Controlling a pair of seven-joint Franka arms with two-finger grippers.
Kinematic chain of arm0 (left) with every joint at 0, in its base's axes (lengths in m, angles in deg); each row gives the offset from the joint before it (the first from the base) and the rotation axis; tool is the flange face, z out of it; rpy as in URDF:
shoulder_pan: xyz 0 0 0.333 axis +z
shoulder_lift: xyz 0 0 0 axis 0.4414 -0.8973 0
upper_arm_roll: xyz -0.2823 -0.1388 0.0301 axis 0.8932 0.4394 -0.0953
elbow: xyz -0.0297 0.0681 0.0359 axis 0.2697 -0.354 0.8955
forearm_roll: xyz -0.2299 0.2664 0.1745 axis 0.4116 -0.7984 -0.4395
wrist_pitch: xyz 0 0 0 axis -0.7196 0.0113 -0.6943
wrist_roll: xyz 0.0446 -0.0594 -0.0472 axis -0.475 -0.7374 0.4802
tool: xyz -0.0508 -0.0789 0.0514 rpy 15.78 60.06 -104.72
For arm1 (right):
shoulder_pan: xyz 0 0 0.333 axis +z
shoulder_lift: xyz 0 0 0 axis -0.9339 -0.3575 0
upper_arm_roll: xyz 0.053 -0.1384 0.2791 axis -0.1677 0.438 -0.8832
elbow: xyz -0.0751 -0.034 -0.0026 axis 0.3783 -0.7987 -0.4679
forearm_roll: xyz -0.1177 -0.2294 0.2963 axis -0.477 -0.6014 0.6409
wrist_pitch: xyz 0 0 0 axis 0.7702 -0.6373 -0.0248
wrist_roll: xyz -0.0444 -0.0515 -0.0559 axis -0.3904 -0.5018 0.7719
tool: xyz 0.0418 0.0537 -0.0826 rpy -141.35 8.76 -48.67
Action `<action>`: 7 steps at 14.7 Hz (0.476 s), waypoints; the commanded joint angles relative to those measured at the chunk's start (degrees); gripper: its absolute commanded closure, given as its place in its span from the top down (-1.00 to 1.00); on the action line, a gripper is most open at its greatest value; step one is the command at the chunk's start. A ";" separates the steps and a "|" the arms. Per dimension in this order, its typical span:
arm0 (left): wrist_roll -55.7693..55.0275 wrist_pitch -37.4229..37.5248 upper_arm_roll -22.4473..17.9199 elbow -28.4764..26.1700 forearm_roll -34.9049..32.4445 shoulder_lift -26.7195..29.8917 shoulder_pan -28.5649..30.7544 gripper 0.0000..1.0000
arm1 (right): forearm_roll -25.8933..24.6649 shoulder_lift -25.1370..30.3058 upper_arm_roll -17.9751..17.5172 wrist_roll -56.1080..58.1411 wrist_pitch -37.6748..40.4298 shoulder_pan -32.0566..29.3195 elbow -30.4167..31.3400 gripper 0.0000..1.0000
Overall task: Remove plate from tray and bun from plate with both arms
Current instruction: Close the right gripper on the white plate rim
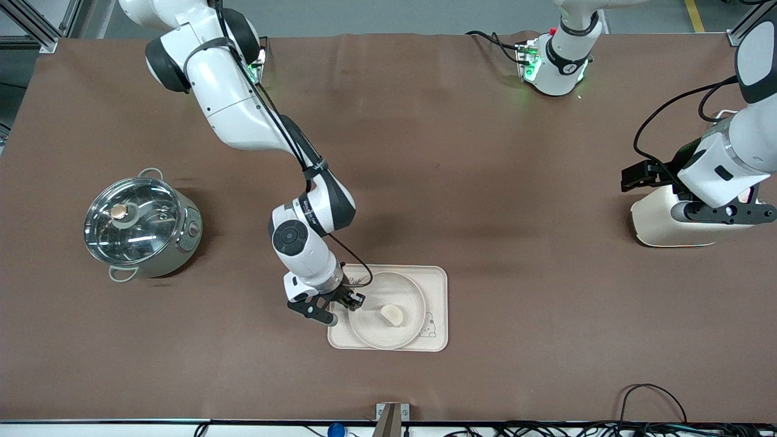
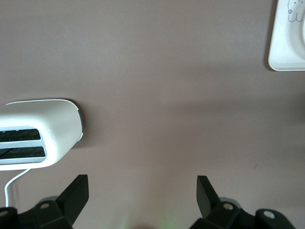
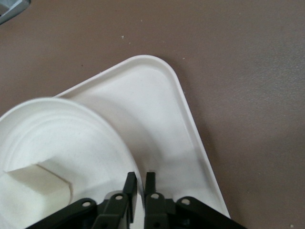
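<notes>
The round cream plate (image 1: 375, 329) lies in the cream rectangular tray (image 1: 438, 285) near the table's front edge. The small pale bun (image 1: 392, 314) sits on the plate. My right gripper (image 1: 352, 301) is shut on the plate's rim at the side toward the right arm's end. The right wrist view shows its fingers (image 3: 129, 183) pinching the rim of the plate (image 3: 62, 138) over the tray (image 3: 162, 119), with the bun (image 3: 33, 188) close by. My left gripper (image 1: 628, 177) is open and empty (image 2: 143, 186), waiting above the table beside a white toaster.
A white toaster (image 1: 661, 221) stands at the left arm's end; it also shows in the left wrist view (image 2: 43, 124). A steel pot with a glass lid (image 1: 139, 224) stands at the right arm's end. A corner of the tray (image 2: 286, 43) shows in the left wrist view.
</notes>
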 commanded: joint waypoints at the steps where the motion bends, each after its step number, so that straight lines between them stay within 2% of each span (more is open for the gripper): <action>1: -0.16 0.51 0.32 0.78 -0.31 0.22 -0.01 1.00 | 0.63 -1.01 0.36 0.79 -0.11 0.27 -1.65 -0.99; 7: -0.42 0.43 1.81 1.22 -0.40 0.31 -0.46 1.00 | 0.72 1.53 0.36 2.55 -0.02 2.11 -1.66 -0.99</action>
